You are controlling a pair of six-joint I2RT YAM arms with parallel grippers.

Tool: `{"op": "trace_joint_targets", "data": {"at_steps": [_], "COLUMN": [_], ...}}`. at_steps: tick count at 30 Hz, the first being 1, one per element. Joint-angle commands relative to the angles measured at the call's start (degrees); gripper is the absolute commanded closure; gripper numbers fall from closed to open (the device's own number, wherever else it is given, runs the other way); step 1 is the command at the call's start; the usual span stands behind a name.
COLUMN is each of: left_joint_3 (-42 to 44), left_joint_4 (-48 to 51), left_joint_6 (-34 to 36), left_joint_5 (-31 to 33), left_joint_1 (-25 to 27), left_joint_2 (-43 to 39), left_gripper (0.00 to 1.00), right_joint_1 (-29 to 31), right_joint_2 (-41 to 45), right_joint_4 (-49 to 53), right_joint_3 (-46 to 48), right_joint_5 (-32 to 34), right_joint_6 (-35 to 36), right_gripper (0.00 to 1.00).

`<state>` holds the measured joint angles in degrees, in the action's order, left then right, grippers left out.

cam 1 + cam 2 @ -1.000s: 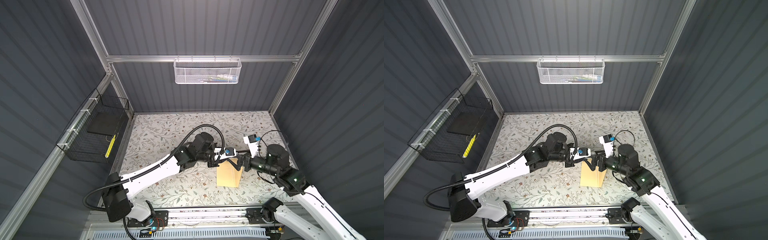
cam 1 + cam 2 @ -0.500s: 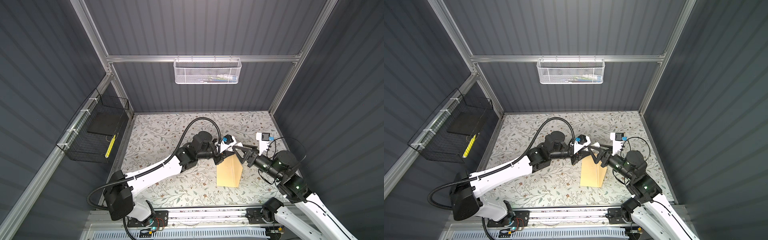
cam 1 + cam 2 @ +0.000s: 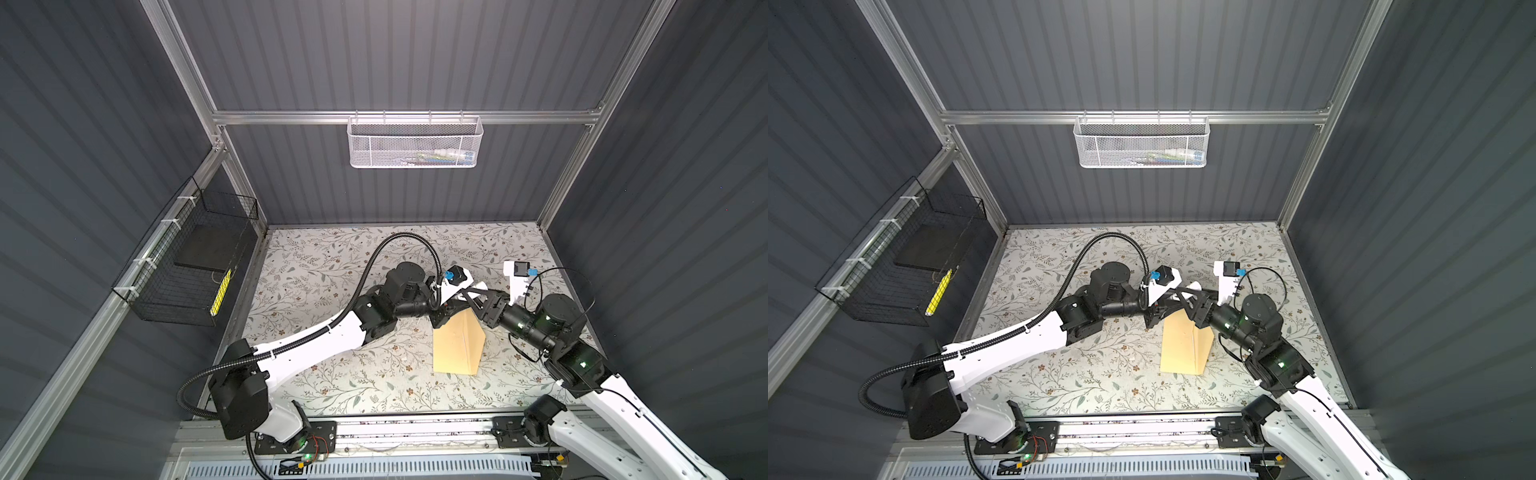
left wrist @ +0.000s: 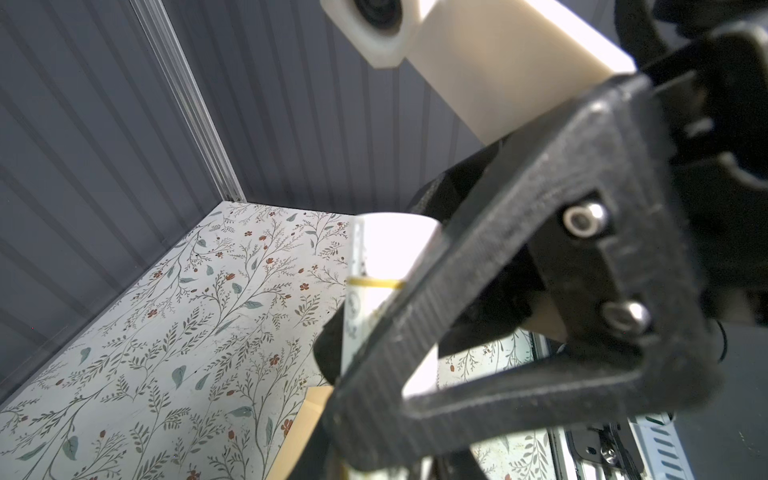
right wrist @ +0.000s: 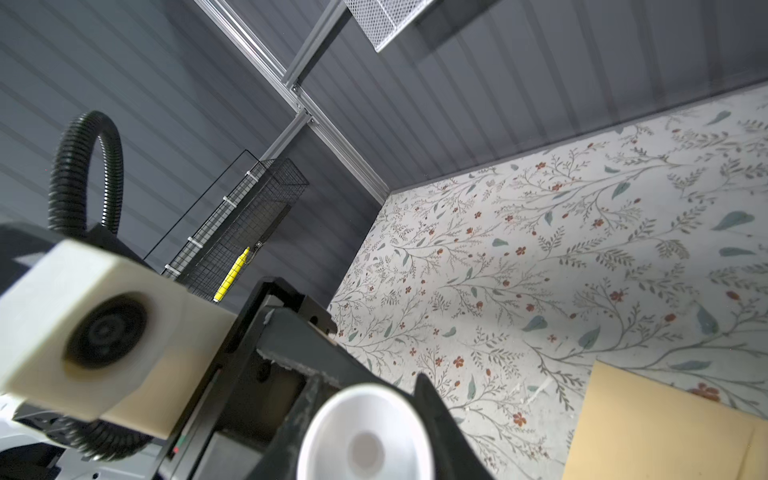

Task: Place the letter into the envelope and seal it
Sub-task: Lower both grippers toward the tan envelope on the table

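The tan envelope [image 3: 457, 349] [image 3: 1183, 349] lies flat on the floral table cover, its far end under both grippers. My left gripper [image 3: 446, 311] is shut on a white cylindrical stick [image 4: 386, 257] with a yellow band and holds it above that end. My right gripper [image 3: 467, 297] meets it from the right. Its fingers [image 5: 436, 424] are closing on both sides of the stick's round white end [image 5: 365, 436]. A corner of the envelope [image 5: 665, 428] shows in the right wrist view. The letter is out of view.
A white mesh basket [image 3: 415, 141] hangs on the back wall. A black wire basket [image 3: 187, 266] on the left wall holds a yellow pen [image 3: 220, 291]. The floral table cover [image 3: 332, 257] runs to the dark walls on three sides.
My right gripper was wide open beside the stick and is closing onto its end. The left gripper has lifted the stick slightly and kept its grip.
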<state>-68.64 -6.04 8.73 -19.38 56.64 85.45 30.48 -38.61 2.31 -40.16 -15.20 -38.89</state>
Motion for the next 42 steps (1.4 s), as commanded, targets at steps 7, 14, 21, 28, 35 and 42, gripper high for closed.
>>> {"op": "trace_joint_targets", "data": {"at_steps": [7,14,21,28,35,42], "left_joint_3": [1.78,9.54,20.43,23.99,23.71,19.84], "left_joint_4": [-2.7,-6.22,-5.56,-3.62,-5.78,-3.78], "left_joint_6": [-4.56,-9.09,-13.75,-27.51,-38.22,-41.81], "left_joint_5": [2.23,8.69,14.29,10.77,9.71,10.24], "left_joint_1": [-0.31,-1.31,-2.05,-1.97,-1.11,0.93], "left_joint_2": [1.6,-3.24,-11.33,-9.15,-2.33,5.46], "left_gripper": [0.59,0.15,0.05,0.44,0.67,0.8], "right_joint_1": [0.12,0.09,-0.07,-0.72,-3.07,-3.78], "right_joint_2": [0.51,-0.18,-8.12,-17.57,-22.37,-25.04], "right_joint_4": [2.26,12.32,14.38,5.7,-2.22,-3.28], "right_joint_3": [-0.68,-4.05,-5.57,-1.86,2.6,3.31], "right_joint_5": [1.76,13.61,22.34,23.2,21.01,18.94], "right_joint_6": [2.71,9.41,18.83,24.07,23.61,23.37], "right_gripper": [1.0,1.0,1.0,1.0,1.0,1.0]}}
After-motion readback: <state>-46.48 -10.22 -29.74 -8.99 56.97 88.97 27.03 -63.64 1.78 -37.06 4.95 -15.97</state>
